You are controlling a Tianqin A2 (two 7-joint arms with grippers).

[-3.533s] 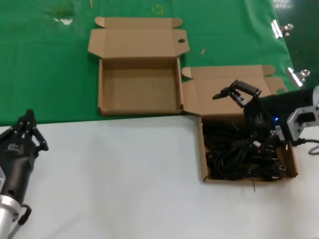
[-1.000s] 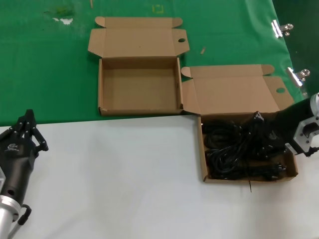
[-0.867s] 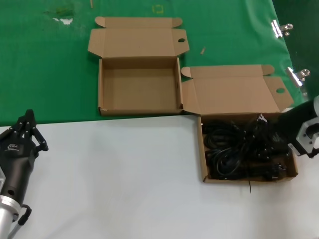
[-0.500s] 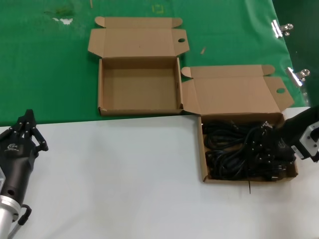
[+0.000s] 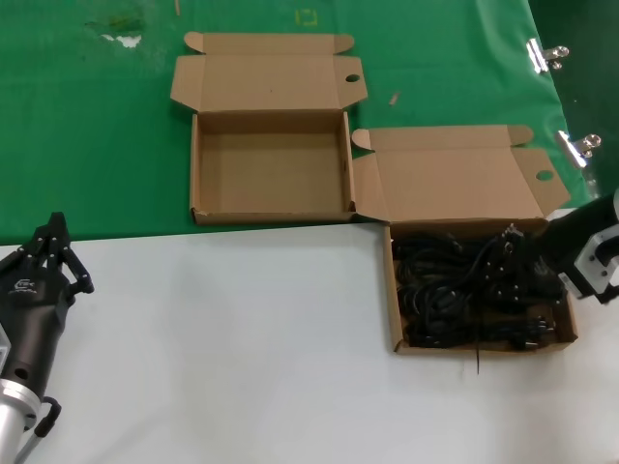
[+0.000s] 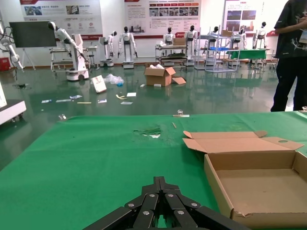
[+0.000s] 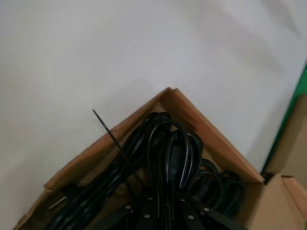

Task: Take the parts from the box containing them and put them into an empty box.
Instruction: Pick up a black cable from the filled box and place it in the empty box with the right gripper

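Note:
The box containing them (image 5: 395, 314) sits at the right on the white table, its lid folded back, with the parts (image 5: 440, 290) lying inside as a black cable tangle. My right gripper (image 5: 515, 259) is down in the tangle's right side, shut on a cable bundle. In the right wrist view the gripper (image 7: 165, 195) holds the looped cable (image 7: 168, 139) near the box corner (image 7: 169, 94). The empty box (image 5: 271, 179) lies open on the green cloth to the left and farther back, bare floor showing. My left gripper (image 5: 55, 240) is parked at the near left, shut (image 6: 160, 181), with the empty box (image 6: 259, 184) ahead of it.
A green cloth (image 5: 97, 126) covers the far half of the table, the near half is white (image 5: 242, 358). Two metal clips (image 5: 545, 55) (image 5: 578, 147) sit at the cloth's right edge. A thin black strand (image 5: 481, 360) sticks out over the full box's front wall.
The right gripper, open above the cable box at first, dropped into the tangle and shut on a bundle; in the last half second the arm rose slightly. The left arm stayed still.

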